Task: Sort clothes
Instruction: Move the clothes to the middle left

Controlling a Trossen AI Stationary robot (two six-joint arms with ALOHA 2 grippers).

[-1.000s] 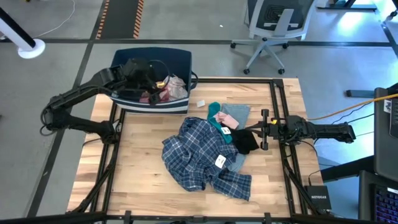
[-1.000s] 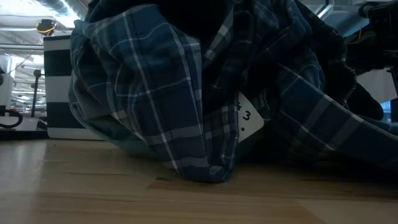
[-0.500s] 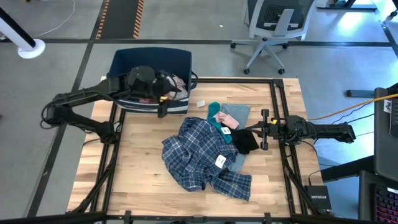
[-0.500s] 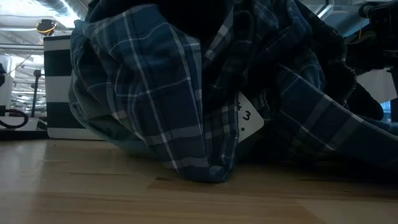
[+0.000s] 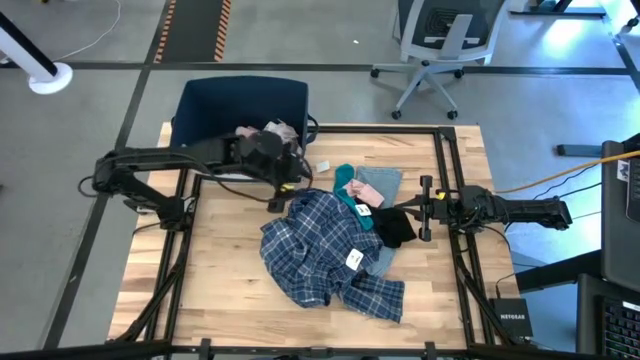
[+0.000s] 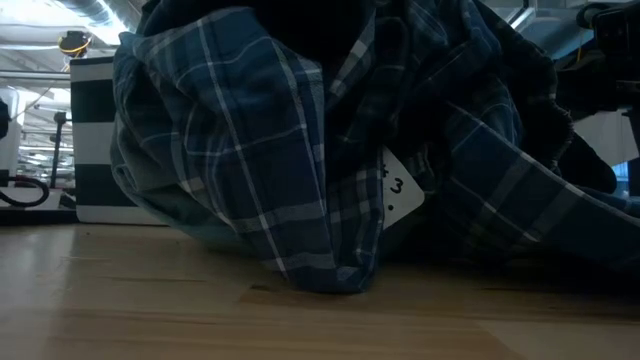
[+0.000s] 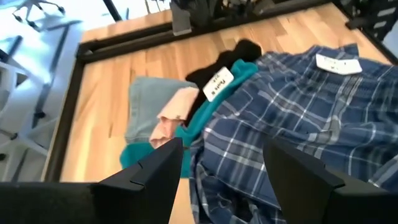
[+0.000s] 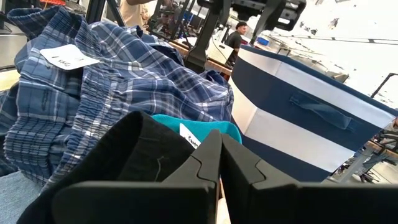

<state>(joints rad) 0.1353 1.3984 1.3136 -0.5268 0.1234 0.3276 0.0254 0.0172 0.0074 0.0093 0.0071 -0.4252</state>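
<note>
A large blue-white plaid shirt [image 5: 330, 250] lies crumpled mid-table and fills the low view [image 6: 300, 150]. At its far side lie a teal piece [image 7: 205, 112], a pink piece [image 7: 177, 112] and a light grey-blue garment [image 7: 146, 102]. A small black item [image 5: 395, 228] lies at its right. White and pink pieces [image 5: 278, 131] lie in the dark blue bin [image 5: 240, 105]. My left gripper [image 5: 283, 190] is open and empty above the shirt's far left edge [image 7: 222, 149]. My right gripper [image 5: 425, 208] is shut beside the black item [image 8: 143, 149]. My right gripper's shut fingertips [image 8: 214, 152] lie level, pointing toward the table's left, right at the black item's edge. I cannot tell whether they touch it.
The bin stands at the table's far left, its striped side showing in the right wrist view [image 8: 298, 118]. A small white tag [image 5: 323, 166] lies on the bare wood near it. A black frame rail [image 5: 445, 170] runs along the table's right side. A swivel chair [image 5: 435, 45] stands beyond the far edge.
My left gripper has come out from over the bin and gone toward the table's right and near edges, to the plaid shirt's far left edge. The clothes on the table and my right arm have kept still.
</note>
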